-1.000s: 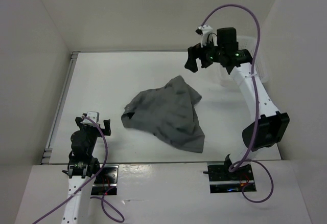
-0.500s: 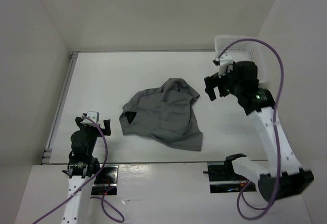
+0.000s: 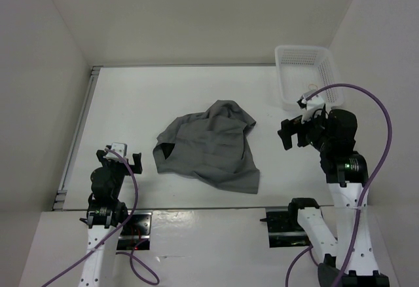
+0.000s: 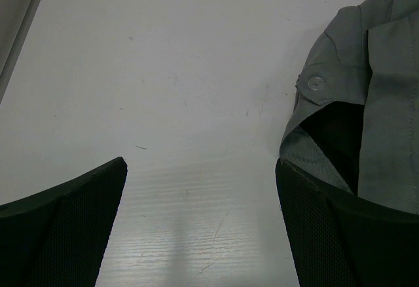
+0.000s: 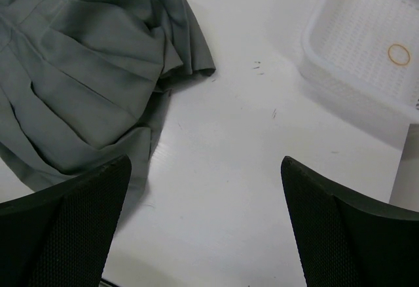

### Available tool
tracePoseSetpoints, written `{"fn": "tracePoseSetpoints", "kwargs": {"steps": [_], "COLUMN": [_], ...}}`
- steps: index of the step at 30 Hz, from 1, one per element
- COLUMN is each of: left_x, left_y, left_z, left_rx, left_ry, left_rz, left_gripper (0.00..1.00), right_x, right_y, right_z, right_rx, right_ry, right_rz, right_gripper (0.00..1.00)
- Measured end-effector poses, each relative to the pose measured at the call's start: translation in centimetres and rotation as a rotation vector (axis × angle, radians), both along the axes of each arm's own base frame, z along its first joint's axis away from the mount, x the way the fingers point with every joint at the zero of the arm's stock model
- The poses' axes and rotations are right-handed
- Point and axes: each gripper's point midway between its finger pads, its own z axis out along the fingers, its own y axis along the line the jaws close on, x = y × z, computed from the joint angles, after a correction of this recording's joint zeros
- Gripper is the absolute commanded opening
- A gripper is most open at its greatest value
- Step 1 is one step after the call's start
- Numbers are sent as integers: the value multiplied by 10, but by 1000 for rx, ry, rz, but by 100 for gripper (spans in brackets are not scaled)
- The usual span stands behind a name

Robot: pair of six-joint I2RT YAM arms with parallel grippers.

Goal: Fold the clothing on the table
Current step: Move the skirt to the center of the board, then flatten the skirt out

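Note:
The clothing [image 3: 209, 148], a dark grey pleated garment, lies crumpled in the middle of the white table [image 3: 131, 103]. In the left wrist view its buttoned waistband edge [image 4: 357, 110] shows at the right. The right wrist view has the clothing [image 5: 85, 71] at the upper left. My left gripper [image 3: 121, 158] stands open at the near left, a short way left of the garment, nothing between its fingers [image 4: 65, 228]. My right gripper [image 3: 292, 132] hangs open to the right of the garment, with bare table between its fingers [image 5: 347, 234].
A white mesh basket [image 3: 306, 77] stands at the far right corner; in the right wrist view a rubber band [image 5: 398, 53] lies inside it. A metal rail [image 3: 78, 130] runs along the table's left edge. White walls close in on three sides.
The right arm has pulled back from the far right, by the basket, toward the near right, now lower and closer to its base. The garment has shifted slightly. The left arm is still.

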Motion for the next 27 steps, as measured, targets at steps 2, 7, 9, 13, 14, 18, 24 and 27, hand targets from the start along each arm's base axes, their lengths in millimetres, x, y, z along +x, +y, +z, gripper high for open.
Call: {"fn": "tracePoseSetpoints", "kwargs": {"steps": [2,7,9,13,14,18,24,27], "left_x": [0,0,0,0,0,0,3,0], "left_y": [0,0,0,0,0,-2,-11,-4], "left_z": [0,0,0,0,0,0,36,99], "left_rx": [0,0,0,0,0,9,74,111], "left_ry": [0,0,0,0,0,-1,-107,-227], "left_rz": [0,0,0,0,0,-14,-86,-52], "left_gripper": [100,100,100,100,100,100,100,100], "right_x": [-1,-5,-5,-1,0,6,18,26], "right_y": [-3,-3,-7,-15,-17,-22,-35,-40], "right_z": [1,6,7,4,2,-6,-23,-33], "right_rx": [10,27,30,31,31,35,50,75], "right_ry": [-4,-21,-25,-9,-3,34,112,163], "right_rz": [-14,-21,-36,-74,-81,-97,-142,-151], "right_gripper": [99,99,99,99,99,99,99,99]}}
